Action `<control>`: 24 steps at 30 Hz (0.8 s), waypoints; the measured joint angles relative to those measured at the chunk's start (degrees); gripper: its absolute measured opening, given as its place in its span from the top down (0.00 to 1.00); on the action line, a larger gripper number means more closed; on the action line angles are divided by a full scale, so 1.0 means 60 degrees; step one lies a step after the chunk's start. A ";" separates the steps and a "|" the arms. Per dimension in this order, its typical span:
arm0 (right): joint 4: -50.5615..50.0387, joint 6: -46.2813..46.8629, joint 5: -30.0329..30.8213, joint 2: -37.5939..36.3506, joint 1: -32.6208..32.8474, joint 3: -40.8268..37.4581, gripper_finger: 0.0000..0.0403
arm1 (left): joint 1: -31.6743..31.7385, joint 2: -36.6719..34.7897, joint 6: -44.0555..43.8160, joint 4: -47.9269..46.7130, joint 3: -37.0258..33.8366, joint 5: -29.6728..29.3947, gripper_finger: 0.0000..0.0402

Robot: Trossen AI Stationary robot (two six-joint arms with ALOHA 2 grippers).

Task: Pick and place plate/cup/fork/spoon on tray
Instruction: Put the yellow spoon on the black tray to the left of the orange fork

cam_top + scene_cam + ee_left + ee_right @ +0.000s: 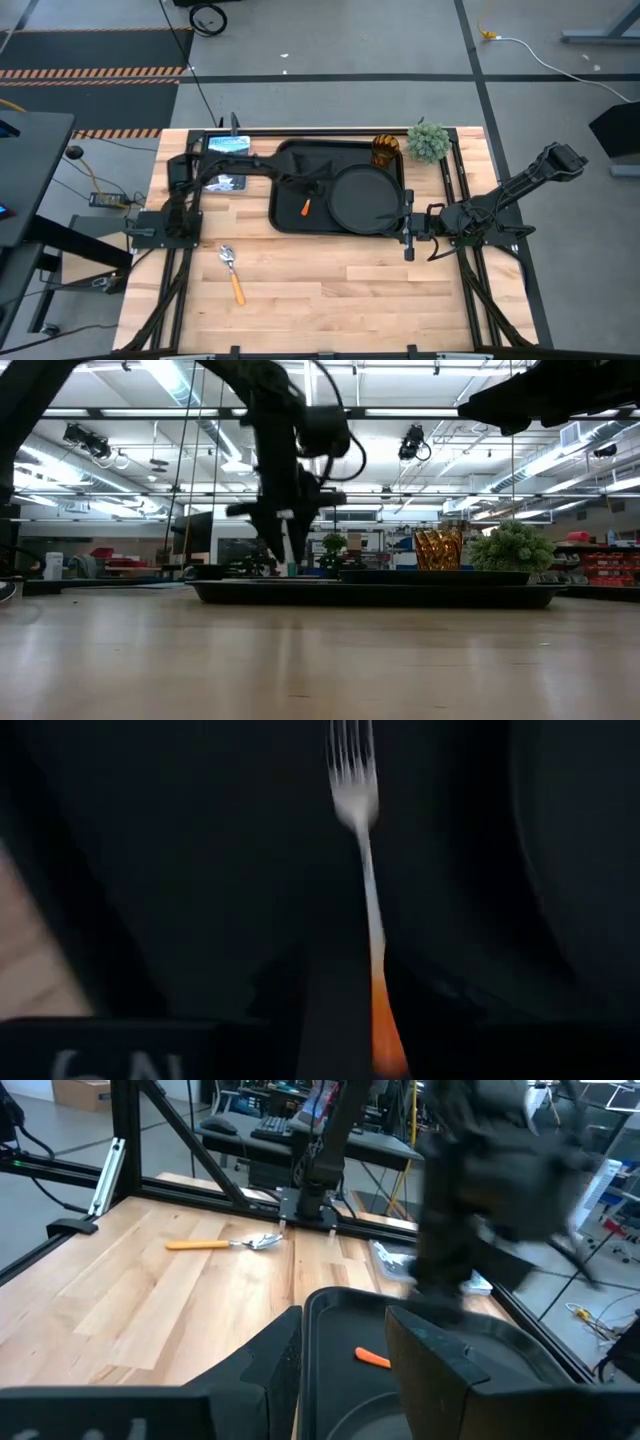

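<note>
The black tray point(290, 215) lies at the table's far middle. The round black plate point(365, 198) lies on its right half, and the amber cup point(386, 150) stands at its far right corner. The fork point(368, 900) lies on the tray's left half, its orange handle point(306, 208) pointing to the near side. My left gripper point(314, 190) hangs over the fork, open, with a finger on each side of the handle point(385, 1030). The spoon point(232, 272) lies on the wood at the near left. My right gripper point(408, 235) is open and empty at the tray's near right corner.
A small green potted plant point(428, 140) stands at the far right, beside the cup. A flat packet lies at the far left near my left arm's base. Bare wood stretches across the table's near half around the spoon.
</note>
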 joint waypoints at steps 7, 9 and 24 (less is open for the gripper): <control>-0.0046 0.0043 -0.0009 -0.0002 0.0001 0.0000 0.63 | -0.1522 -0.0785 -0.0971 -0.1840 0.0004 -0.0193 0.65; -0.0042 0.0040 -0.0028 -0.0001 0.0002 0.0000 0.63 | -0.2024 -0.0850 -0.1427 -0.2294 0.0004 -0.0260 0.65; -0.0556 -0.0076 -0.0215 -0.0251 0.0000 0.0002 0.63 | -0.4892 -0.1876 -0.5344 -0.4922 -0.1387 -0.0485 0.78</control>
